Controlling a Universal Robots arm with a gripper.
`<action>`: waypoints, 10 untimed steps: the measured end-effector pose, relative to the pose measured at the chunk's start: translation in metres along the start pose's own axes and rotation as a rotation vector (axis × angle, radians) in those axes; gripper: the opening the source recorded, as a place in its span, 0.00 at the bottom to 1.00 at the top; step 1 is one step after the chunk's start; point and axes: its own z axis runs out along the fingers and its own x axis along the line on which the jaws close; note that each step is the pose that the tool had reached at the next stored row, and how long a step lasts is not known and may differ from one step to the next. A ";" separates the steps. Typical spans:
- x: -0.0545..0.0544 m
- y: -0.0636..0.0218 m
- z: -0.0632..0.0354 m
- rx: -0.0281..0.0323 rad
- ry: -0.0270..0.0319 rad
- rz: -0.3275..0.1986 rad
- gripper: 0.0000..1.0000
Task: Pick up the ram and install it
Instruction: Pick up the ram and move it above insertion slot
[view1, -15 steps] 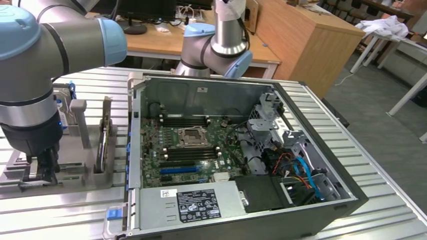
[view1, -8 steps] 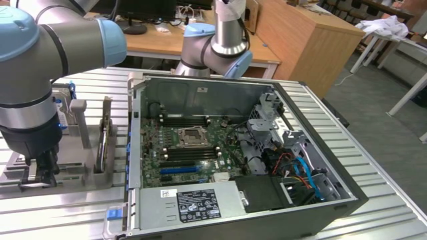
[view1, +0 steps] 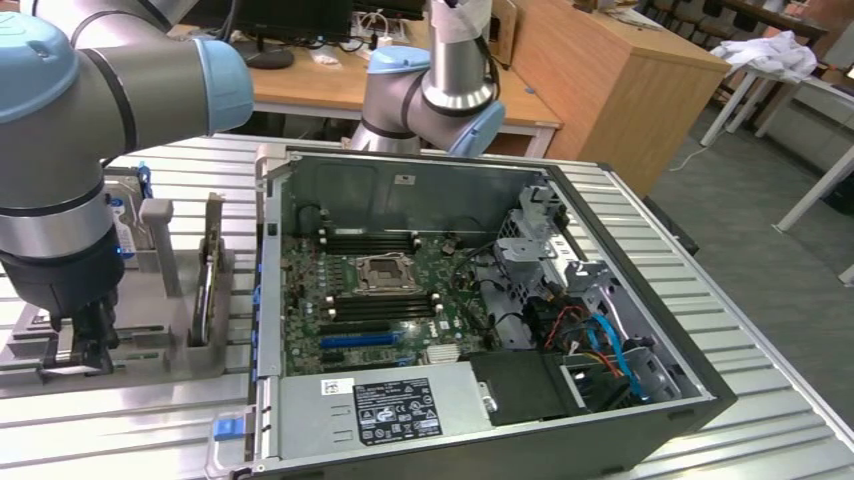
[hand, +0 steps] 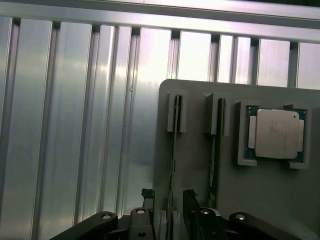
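Hand: the hand (hand: 168, 194) is released, its two dark fingers (hand: 189, 196) spread either side of the ram with a gap showing on both sides; it grasps nothing.
Hand, from the exterior view: the hand (view1: 76, 348) hangs low over the grey holder at the exterior view's left, pointing straight down.
Ram: the ram (hand: 173, 145) stands on its thin edge in a slot of the grey holder (hand: 200, 170), running between the fingers and still seated in the slot.
Second stick: a second stick (hand: 214, 145) stands on edge in the next slot, just beside the ram and parallel to it.
Processor chip: a square silver processor chip (hand: 276, 134) lies flat in a recess of the holder, on the far side of the second stick from the ram.
Holder: the grey holder (view1: 147, 345) rests on the surface, beside the computer case.
Surface: the surface (hand: 60, 125) is ribbed bare metal, with long shiny slats.
Arm: the arm (view1: 80, 120) is grey with pale blue joint caps and drops down to the hand.
Computer case: the computer case (view1: 694, 400) lies open on its side, well apart from the hand, to the exterior view's right of the holder.
Motherboard: a green motherboard (view1: 400, 320) lies inside the case.
Power box: a silver power box (view1: 387, 410) with a black label fills the near corner of the case.
Behind: a second arm (view1: 441, 80) stands beyond the case, with a wooden desk (view1: 601, 70) past it.
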 end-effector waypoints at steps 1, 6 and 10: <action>0.000 0.0000 0.0000 0.0000 0.0001 0.000 0.36; 0.000 0.0000 0.0000 0.0000 0.0000 0.000 0.35; 0.000 0.0000 0.0000 0.0000 0.0000 0.000 0.28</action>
